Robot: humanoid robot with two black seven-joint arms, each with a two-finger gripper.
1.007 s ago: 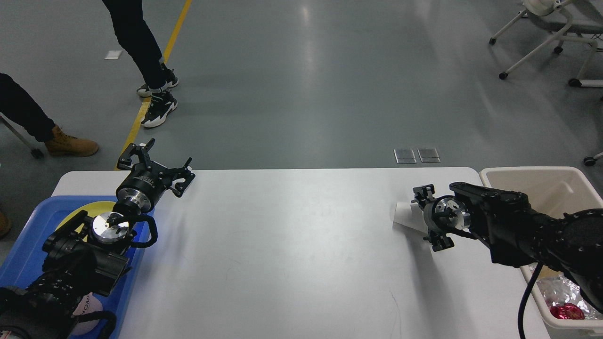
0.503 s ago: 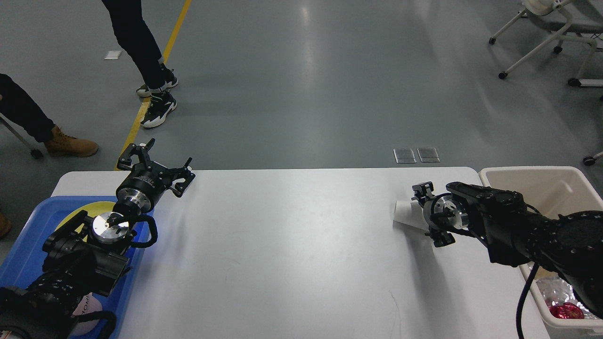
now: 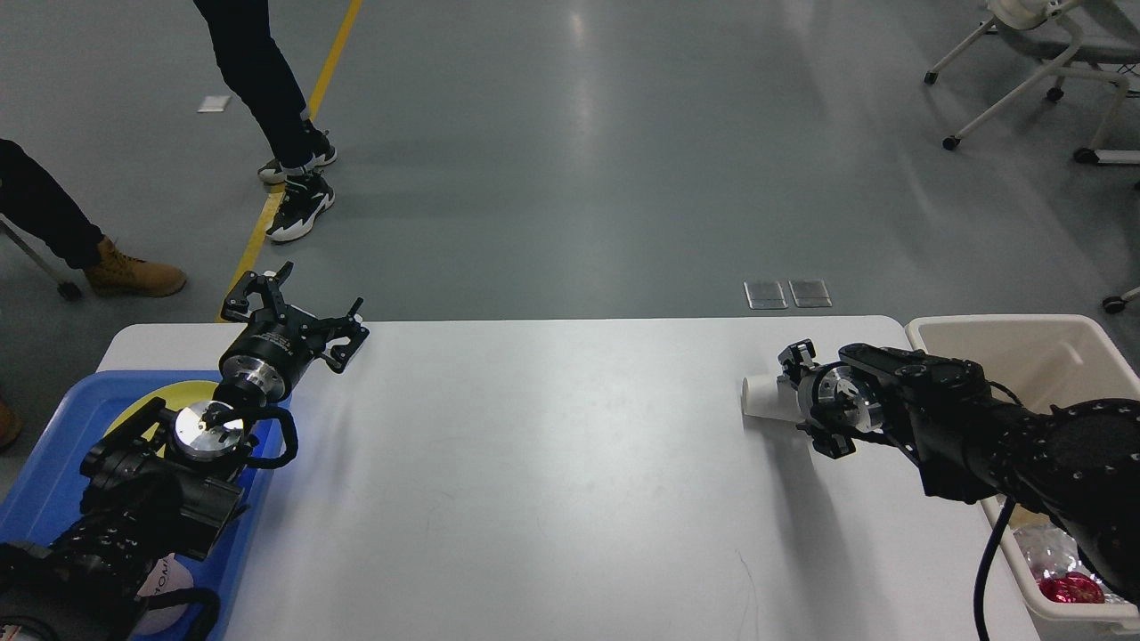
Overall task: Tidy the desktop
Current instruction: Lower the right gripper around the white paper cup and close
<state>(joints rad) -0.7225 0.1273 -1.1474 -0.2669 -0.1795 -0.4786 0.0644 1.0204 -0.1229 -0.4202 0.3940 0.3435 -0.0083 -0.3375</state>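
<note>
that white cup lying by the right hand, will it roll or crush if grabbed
The white cup lies on its side on the desktop, so a nudge would probably roll it. It looks thin and disposable: likely light and easily crushed by the right hand.

table [image 3: 552, 463]: white, smooth, matt | tray [image 3: 44, 472]: blue glossy plastic | bin [image 3: 1024, 347]: beige plastic, smooth | cup [image 3: 764, 398]: white, looks like paper | floor [image 3: 623, 160]: grey, smooth, faintly shiny

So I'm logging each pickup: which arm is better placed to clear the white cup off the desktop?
The right. Its gripper is at the white cup, close to the beige bin. The left gripper hangs open at the desktop's far left, over the blue tray.
</note>
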